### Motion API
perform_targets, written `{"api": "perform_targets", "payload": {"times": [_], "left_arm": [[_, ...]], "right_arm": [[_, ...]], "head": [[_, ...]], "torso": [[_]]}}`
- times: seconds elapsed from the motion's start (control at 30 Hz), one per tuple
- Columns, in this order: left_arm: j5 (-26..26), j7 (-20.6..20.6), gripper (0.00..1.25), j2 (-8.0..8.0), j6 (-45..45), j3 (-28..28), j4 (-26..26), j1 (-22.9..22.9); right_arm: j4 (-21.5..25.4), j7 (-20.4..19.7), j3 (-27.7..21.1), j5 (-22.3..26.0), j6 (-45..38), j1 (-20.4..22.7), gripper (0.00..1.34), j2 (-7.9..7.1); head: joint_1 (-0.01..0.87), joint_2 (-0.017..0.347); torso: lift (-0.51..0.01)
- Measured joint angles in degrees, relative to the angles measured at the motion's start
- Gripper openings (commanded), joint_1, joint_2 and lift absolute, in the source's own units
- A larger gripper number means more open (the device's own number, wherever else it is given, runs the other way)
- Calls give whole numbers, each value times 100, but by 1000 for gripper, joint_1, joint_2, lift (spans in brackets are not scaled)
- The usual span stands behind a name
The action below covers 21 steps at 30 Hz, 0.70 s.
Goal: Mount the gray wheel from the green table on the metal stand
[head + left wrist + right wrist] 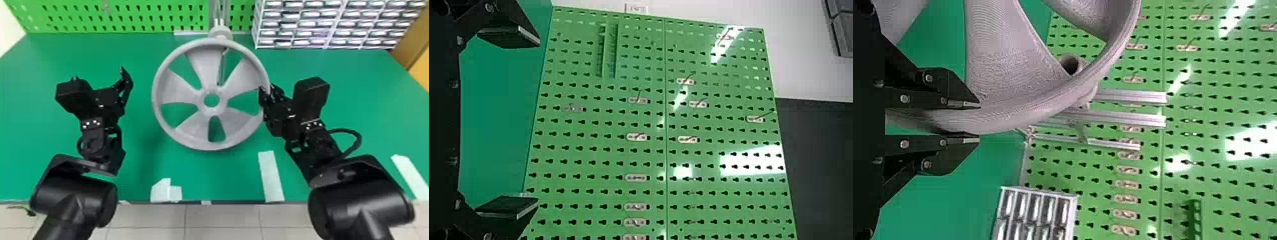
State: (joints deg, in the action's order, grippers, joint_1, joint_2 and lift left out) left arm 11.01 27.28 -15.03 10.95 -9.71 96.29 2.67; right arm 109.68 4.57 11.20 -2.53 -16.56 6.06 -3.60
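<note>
Metal stand (pixel 220 32), partly behind gray wheel (pixel 212 111)

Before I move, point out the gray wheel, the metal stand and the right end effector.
Gray wheel (pixel 213 111): head view, on its hub.
Metal stand (pixel 1123 118): right wrist view, on one rail.
Right end effector (pixel 978 122): right wrist view, midway between its fingertips.

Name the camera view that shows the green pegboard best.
The left wrist view: the green pegboard spreads widely across it, nearly unobstructed. The right wrist view has it partly behind the gray wheel; the head view catches its lower strip, along the top edge.
</note>
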Motion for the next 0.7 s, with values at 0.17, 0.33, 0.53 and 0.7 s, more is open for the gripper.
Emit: {"api": "perform_targets", "payload": {"times": [0.17, 0.33, 0.53, 0.7], "left_arm": [[67, -70, 1089, 1, 60, -8, 3, 27], [150, -105, 1089, 1, 131, -80, 45, 71], [236, -194, 1089, 1, 162, -211, 165, 164], [315, -292, 1089, 1, 194, -312, 212, 262]], "right_arm": [[-130, 9, -53, -13, 420, 29, 242, 18], [-303, 17, -139, -46, 875, 59, 242, 52], [-499, 8, -223, -44, 1322, 63, 242, 108], [-642, 8, -293, -51, 1584, 40, 242, 195]], "head": [[867, 52], [867, 52], [867, 52], [867, 52]], "torso": [[-100], [-100], [-100], [-100]]}}
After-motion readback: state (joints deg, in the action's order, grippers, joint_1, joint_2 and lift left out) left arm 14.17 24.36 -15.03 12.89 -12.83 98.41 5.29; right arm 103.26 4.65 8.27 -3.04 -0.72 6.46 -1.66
